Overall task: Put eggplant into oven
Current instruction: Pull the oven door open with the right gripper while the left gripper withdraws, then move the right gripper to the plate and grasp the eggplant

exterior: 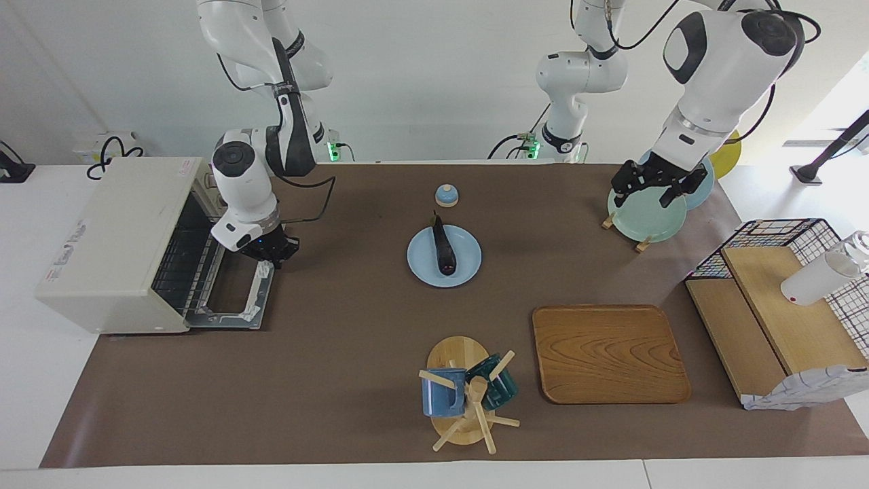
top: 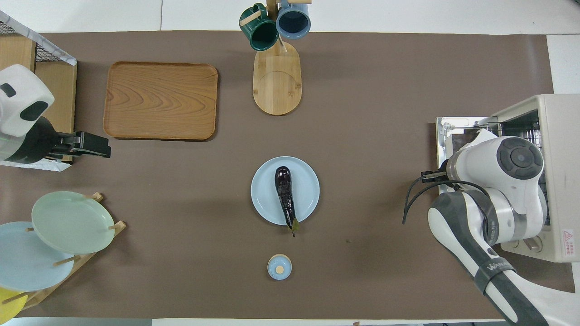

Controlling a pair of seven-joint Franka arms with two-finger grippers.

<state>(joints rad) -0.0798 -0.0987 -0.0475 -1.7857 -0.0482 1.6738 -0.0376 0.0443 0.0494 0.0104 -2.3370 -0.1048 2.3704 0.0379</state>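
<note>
The dark purple eggplant [exterior: 445, 250] lies on a blue plate [exterior: 470, 266] mid-table, its green stem toward the robots; it also shows in the overhead view [top: 284, 194] on the plate [top: 306, 181]. The cream oven [exterior: 108, 231] stands at the right arm's end of the table, with its door [exterior: 231, 299] dropped flat open; it also shows in the overhead view [top: 559, 117]. My right gripper [exterior: 269, 250] is at the door's handle end; whether it touches is unclear. My left gripper [exterior: 652, 189] is open and empty, raised near the wire basket, and also shows in the overhead view [top: 107, 147].
A small blue knobbed lid [exterior: 447, 195] sits nearer to the robots than the plate. A mug tree [exterior: 468, 394] and a wooden tray [exterior: 607, 353] lie farther out. A plate rack [exterior: 645, 207] and a wire basket with boards [exterior: 781, 299] stand at the left arm's end.
</note>
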